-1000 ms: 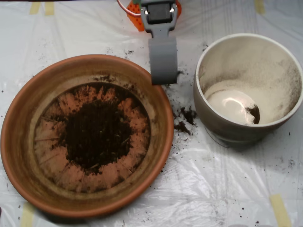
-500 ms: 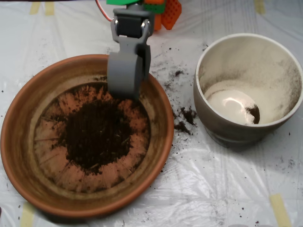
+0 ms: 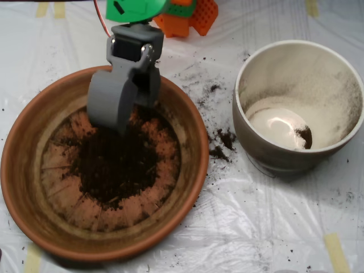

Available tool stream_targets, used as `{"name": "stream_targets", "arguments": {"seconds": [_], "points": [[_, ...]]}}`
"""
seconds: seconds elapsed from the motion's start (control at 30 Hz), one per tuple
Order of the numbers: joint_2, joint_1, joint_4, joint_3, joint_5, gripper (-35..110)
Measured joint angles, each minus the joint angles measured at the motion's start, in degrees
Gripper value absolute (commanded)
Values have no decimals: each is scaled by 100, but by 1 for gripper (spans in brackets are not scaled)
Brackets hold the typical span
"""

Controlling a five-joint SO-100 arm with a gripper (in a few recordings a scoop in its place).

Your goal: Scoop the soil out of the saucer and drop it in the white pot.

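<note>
At the bottom edge of the frame we see the clear plastic sheet [image 3: 239, 227] covering the table, dotted with stray crumbs and held down by strips of yellow tape [image 3: 335, 250]. Above it, filling the left half, sits the saucer [image 3: 34, 187], its ridged base carrying a dark mound of the soil [image 3: 116, 165] at the centre. The scoop [image 3: 114, 116] hangs inside the saucer's upper part, its lower edge at the top margin of the mound; its two shells are spread wide. Right of the saucer, spilled clumps [image 3: 222, 145] lie on the sheet. At the right stands the white pot [image 3: 256, 142], with a small dab of soil on its floor. At the top edge we see the arm's green and orange parts [image 3: 170, 8].
</note>
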Motion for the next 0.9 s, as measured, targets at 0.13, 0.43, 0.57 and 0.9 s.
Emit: {"name": "stream_targets", "arguments": {"seconds": [0.13, 0.43, 0.57, 0.9], "points": [[-606, 202, -9, -229, 0, 42], [-3278, 686, 413, -2065, 88, 44], [-4034, 817, 527, -2610, 132, 45], [-5493, 756, 1222, -4087, 70, 37]]}}
